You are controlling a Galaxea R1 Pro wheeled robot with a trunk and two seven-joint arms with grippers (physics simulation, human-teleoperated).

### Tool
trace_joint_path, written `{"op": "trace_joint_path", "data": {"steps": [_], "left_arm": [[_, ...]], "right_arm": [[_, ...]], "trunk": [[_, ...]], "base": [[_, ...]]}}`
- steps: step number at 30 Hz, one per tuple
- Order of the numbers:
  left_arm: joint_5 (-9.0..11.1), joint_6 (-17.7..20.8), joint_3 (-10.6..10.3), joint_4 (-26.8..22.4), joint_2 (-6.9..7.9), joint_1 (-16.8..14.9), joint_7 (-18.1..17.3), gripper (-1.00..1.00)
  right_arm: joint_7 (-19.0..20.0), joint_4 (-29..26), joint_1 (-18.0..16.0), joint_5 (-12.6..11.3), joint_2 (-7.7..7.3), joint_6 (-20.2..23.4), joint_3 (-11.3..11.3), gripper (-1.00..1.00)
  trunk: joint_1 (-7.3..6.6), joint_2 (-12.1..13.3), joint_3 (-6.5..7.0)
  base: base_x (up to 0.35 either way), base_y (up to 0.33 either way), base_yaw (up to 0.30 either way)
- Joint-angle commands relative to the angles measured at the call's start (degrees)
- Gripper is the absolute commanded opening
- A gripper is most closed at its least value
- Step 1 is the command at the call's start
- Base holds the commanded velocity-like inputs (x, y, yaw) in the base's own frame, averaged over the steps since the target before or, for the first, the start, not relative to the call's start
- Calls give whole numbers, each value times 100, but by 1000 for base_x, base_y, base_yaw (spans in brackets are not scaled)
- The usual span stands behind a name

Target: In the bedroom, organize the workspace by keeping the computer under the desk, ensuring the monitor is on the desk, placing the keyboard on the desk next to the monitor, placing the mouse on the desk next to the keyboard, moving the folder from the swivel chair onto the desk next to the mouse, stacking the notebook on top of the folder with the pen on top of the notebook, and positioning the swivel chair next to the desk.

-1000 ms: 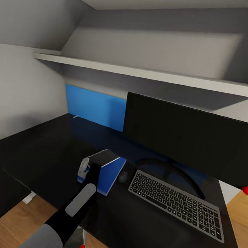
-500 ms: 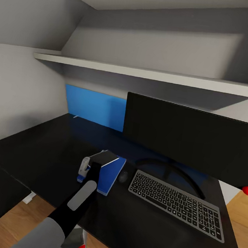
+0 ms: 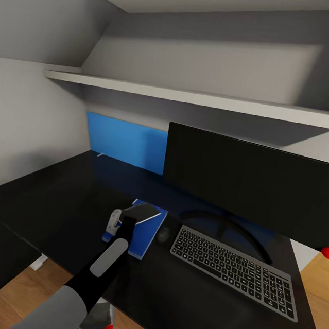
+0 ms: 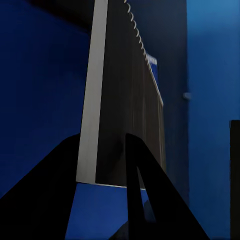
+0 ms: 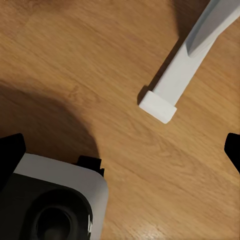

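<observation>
Dark-covered, the notebook (image 3: 142, 212) is being held clenched in the left end effector (image 3: 122, 216) over the blue folder (image 3: 145, 233), at nine o'clock from the mouse (image 3: 163, 234), and is next to be lowered flat and released.

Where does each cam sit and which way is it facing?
Head: high, looking forward and down over the desk, monitor and keyboard; left arm in view.
Left wrist: along the left gripper fingers, shut on the notebook over the folder.
Right wrist: down at wood floor, a white leg.
Shared: head and left wrist both see notebook and folder.
</observation>
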Motion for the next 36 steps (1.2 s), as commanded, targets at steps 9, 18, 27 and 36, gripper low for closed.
{"op": "trace_joint_path", "data": {"steps": [9,18,27,36], "left_arm": [[158,16,-25,14,6,-8,32,-100],[182,7,-27,15,9,-8,31,100],[184,2,-29,-6,22,-8,0,100],[190,17,-43,-83,29,-8,16,100]], "right_arm": [[7,-10,3,-49,-6,-11,21,100],[6,-14,2,-48,-5,-11,21,100],[5,-15,2,-47,-2,-11,20,100],[0,-10,1,-44,10,-11,21,100]], "trunk": [[0,-3,-4],[0,-3,-4],[0,-3,-4],[0,-3,-4]], "base": [[0,0,0],[0,0,0],[0,0,0],[0,0,0]]}}
